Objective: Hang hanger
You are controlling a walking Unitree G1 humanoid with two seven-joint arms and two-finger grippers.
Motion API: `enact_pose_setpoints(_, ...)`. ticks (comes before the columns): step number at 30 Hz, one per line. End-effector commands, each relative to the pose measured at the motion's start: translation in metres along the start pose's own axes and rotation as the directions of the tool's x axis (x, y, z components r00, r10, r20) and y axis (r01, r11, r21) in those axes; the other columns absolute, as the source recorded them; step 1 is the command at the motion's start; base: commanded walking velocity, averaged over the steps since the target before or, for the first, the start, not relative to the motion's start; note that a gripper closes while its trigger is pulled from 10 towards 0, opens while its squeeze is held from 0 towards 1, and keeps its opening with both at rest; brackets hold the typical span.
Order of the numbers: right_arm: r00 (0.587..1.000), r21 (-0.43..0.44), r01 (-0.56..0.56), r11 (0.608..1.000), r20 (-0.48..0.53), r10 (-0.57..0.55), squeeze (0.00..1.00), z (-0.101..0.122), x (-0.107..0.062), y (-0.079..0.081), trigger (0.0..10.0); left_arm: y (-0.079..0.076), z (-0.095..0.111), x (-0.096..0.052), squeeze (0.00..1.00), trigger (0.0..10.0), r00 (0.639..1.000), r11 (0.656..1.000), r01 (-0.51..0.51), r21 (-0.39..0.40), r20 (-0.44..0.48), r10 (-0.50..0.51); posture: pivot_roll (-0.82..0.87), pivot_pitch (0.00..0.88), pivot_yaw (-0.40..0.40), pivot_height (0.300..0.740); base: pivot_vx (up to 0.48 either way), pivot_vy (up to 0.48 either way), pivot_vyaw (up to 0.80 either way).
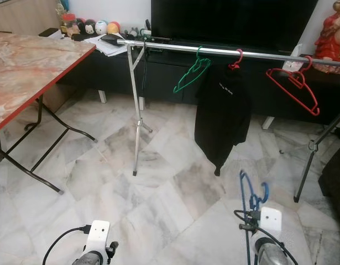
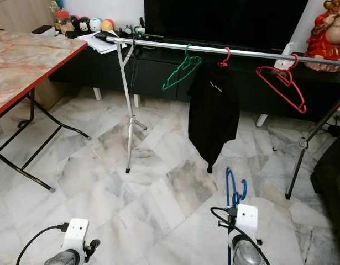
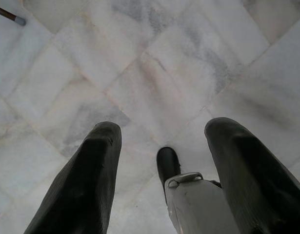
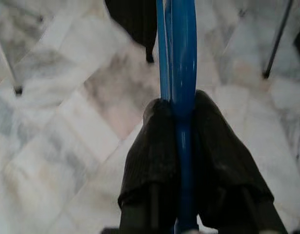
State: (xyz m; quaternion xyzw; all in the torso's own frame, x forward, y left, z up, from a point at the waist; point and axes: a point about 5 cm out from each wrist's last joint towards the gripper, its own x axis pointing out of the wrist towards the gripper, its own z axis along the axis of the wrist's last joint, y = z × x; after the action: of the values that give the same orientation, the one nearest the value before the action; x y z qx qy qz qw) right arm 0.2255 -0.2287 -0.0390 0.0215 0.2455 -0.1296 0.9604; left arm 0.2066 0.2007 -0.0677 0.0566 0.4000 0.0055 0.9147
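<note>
We see the right gripper (image 4: 181, 122) clamped on a blue hanger (image 4: 179, 53), the left gripper (image 3: 162, 161) spread apart over the floor (image 1: 103, 182)

The hanger (image 4: 178, 58) pinched in the right gripper (image 4: 181, 109) is bright blue between black fingers. On the silver rail (image 1: 258, 53) hang a green hanger (image 1: 191, 73), two red hangers (image 1: 294, 84) and a black garment (image 1: 221, 118). The floor (image 1: 175, 193) is white marble veined grey; the table (image 1: 26, 69) is pinkish marble, edged red.
</note>
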Motion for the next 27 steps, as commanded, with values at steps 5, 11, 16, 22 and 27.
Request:
enact_pose_setpoints(5,0.971,0.026,0.009,1.000,0.240,-0.015,0.00,0.044,0.007,-0.004,10.0,0.002,-0.003,-0.001,0.00,10.0,1.000,1.000,0.010,-0.029,0.008,-0.010,-0.04,0.000,-0.053,0.740,0.000,0.000,0.00)
enact_pose_setpoints(11,0.975,0.045,0.058,0.997,0.211,-0.067,0.00,0.037,0.005,-0.012,10.0,-0.004,-0.010,-0.003,0.00,10.0,1.000,1.000,0.025,0.003,-0.019,-0.025,-0.05,0.000,-0.050,0.740,0.000,0.000,0.00)
enact_pose_setpoints(16,0.986,0.018,0.024,1.000,0.163,-0.026,0.00,0.032,0.007,-0.003,10.0,-0.005,-0.011,-0.003,0.00,10.0,0.999,1.000,0.021,0.017,-0.026,-0.021,-0.04,0.000,-0.054,0.740,0.000,0.000,0.00)
enact_pose_setpoints(22,0.982,0.013,-0.010,1.000,0.187,0.007,0.00,0.041,0.011,0.008,10.0,-0.001,-0.014,-0.004,0.00,10.0,0.999,1.000,0.008,0.023,-0.033,-0.007,-0.04,0.000,-0.055,0.740,0.000,-0.269,0.00)
enact_pose_setpoints(27,0.982,0.003,-0.024,1.000,0.185,0.023,0.00,0.046,0.014,0.012,10.0,0.002,-0.014,-0.004,0.00,10.0,0.999,1.000,0.003,0.022,-0.043,-0.003,-0.03,0.000,-0.054,0.740,0.000,0.000,0.00)
